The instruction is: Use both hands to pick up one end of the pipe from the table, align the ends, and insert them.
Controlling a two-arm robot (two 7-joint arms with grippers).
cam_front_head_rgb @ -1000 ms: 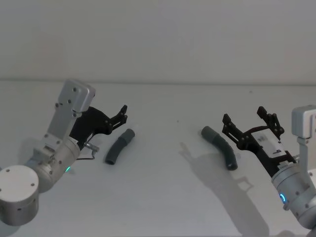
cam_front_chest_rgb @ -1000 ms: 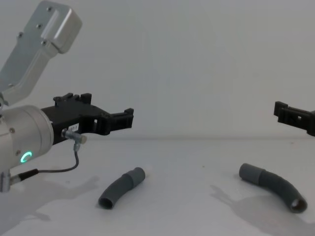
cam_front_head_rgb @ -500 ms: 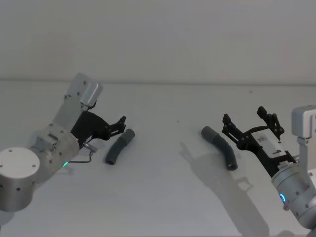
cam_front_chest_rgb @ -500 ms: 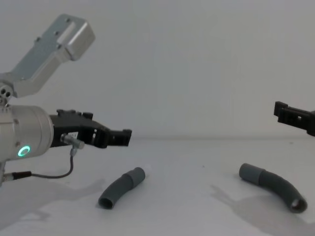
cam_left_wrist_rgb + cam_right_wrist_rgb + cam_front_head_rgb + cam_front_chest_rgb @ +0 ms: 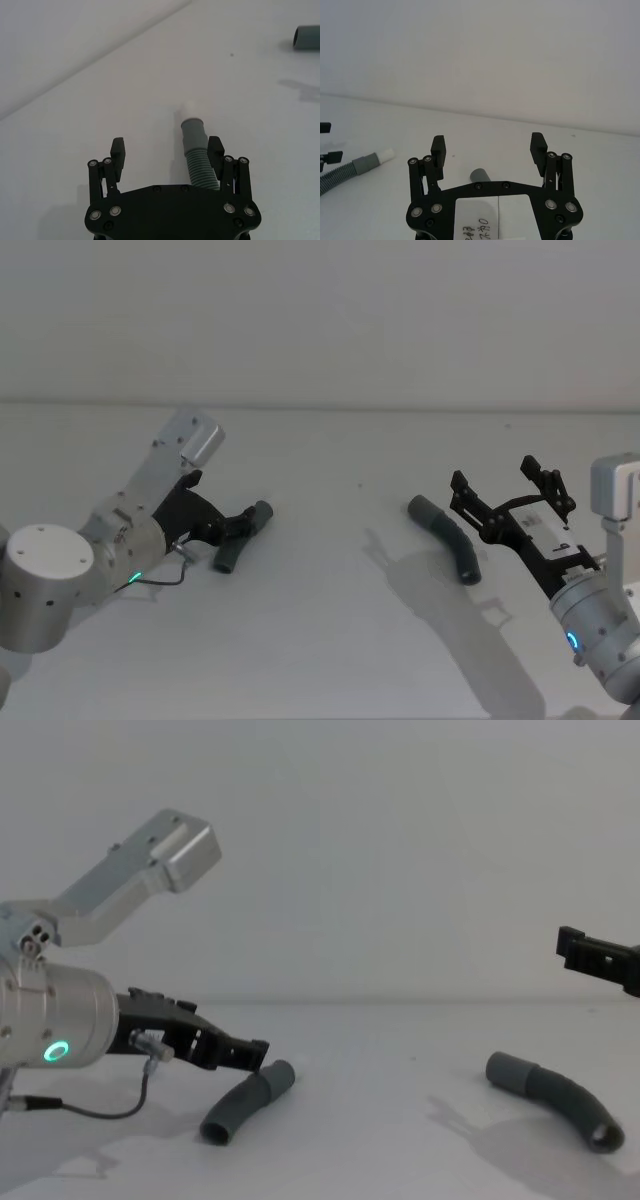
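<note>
Two curved dark grey ribbed pieces of the pipe lie apart on the white table (image 5: 330, 640). The left piece (image 5: 238, 542) points its grey cuff (image 5: 192, 132) with a white tip (image 5: 188, 107) away from my left gripper (image 5: 166, 146). That gripper is open and low over the table, its fingers either side of the ribbed part, one finger (image 5: 215, 147) close against the hose. The right piece (image 5: 452, 540) lies with its cuff (image 5: 420, 508) toward the middle. My right gripper (image 5: 493, 472) hovers open above and just right of it, nothing between its fingers.
The table's far edge meets a plain pale wall (image 5: 330, 320). Open white surface stretches between the two hose pieces and in front of them. A thin cable (image 5: 90, 1105) loops under my left wrist.
My left gripper has dropped down and forward from above the left hose piece until its open fingers straddle it. The right arm and both hose pieces have stayed still.
</note>
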